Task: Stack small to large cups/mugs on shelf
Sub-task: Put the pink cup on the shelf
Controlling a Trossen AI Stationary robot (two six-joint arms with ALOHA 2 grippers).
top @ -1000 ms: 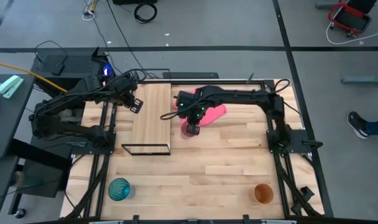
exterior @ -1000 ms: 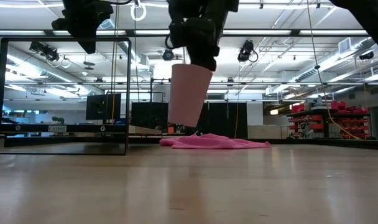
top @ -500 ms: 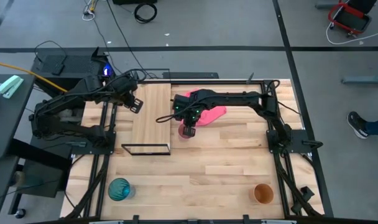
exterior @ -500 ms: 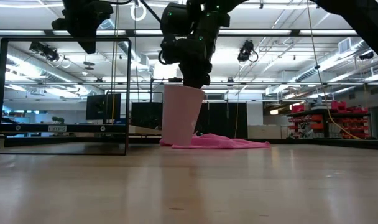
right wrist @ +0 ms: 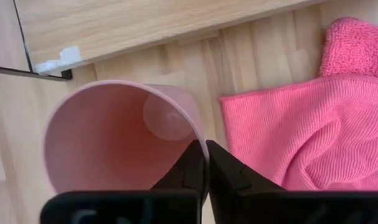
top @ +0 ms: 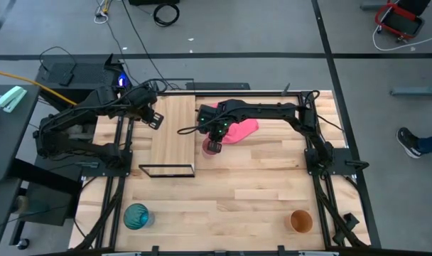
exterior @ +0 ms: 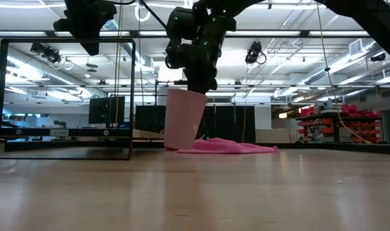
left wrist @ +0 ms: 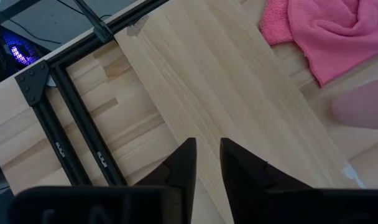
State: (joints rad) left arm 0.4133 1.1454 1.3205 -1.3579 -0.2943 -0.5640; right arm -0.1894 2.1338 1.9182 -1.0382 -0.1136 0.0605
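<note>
The small pale pink cup (exterior: 182, 120) stands open side up beside the shelf's near right corner, slightly tilted, its base at tabletop level. My right gripper (right wrist: 204, 163) is shut on the cup's rim and shows above the cup in the high view (top: 214, 136). My left gripper (left wrist: 207, 163) hovers narrowly open and empty over the left part of the light-wood shelf (top: 172, 131). The teal-blue cup (top: 136, 215) stands at the near left of the table. The orange-brown cup (top: 300, 221) stands at the near right. My right gripper pinches the pink cup's rim (right wrist: 198, 140) on the side toward the pink cloth, one finger (right wrist: 188, 169) inside the cup and one outside. The fingers come from above, pointing down. The cup hangs slightly tilted; whether its base (exterior: 178, 147) touches the table I cannot tell.
A pink cloth (top: 239, 128) lies on the table just right of the cup. The shelf's thin black wire frame (exterior: 131, 96) rises along the board's near end. Bare tabletop lies between the two near cups.
My right gripper has gone down and a little toward the table's left edge and the shelf, still shut on the pink cup. The cup, lifted clear a second ago, has come down to tabletop level beside the shelf's corner.
</note>
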